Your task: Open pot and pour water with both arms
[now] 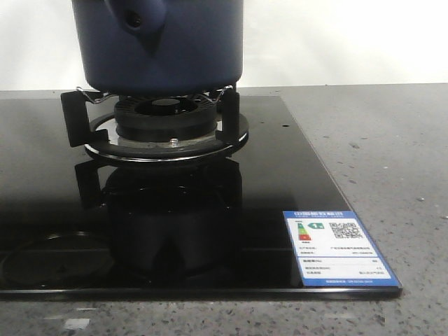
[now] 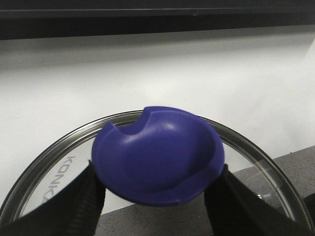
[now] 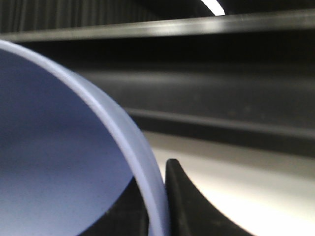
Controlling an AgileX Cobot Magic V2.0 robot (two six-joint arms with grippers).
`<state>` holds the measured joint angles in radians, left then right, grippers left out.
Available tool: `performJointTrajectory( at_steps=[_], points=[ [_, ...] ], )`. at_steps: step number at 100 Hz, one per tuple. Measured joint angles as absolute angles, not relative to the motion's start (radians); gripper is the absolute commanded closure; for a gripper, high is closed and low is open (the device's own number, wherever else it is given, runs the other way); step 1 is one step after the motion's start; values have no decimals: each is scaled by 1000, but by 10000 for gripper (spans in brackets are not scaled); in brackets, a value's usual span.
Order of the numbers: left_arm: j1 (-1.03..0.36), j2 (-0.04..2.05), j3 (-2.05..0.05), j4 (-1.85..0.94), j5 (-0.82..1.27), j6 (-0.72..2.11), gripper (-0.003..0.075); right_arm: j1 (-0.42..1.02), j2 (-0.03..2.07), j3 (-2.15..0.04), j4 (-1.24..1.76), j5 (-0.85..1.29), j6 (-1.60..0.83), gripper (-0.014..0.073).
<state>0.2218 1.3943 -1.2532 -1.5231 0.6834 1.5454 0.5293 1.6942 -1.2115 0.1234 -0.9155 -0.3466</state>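
Note:
The dark navy pot (image 1: 161, 49) stands on the gas burner (image 1: 166, 122), its handle stub (image 1: 140, 21) facing the camera. The frame cuts off its top. Neither gripper shows in the front view. In the left wrist view my left gripper (image 2: 156, 191) is shut on the blue knob (image 2: 157, 152) of a glass lid (image 2: 49, 157). White wall and grey counter show through the glass. In the right wrist view my right gripper (image 3: 156, 199) is shut on the rim of a light-blue bowl (image 3: 59, 147), one finger inside and one finger (image 3: 184, 196) outside.
A black glass cooktop (image 1: 175, 231) covers the left and middle of the grey speckled counter (image 1: 392, 154). A blue and white energy label (image 1: 339, 248) sits on its front right corner. A white wall rises behind the burner.

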Motion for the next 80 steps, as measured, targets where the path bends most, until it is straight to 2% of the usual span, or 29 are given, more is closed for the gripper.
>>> performJointTrajectory(
  at_steps=[80],
  points=[
    [222, 1394, -1253, -1523, 683, 1545, 405, 529, 1694, -1212, 106, -978, -346, 638]
  ],
)
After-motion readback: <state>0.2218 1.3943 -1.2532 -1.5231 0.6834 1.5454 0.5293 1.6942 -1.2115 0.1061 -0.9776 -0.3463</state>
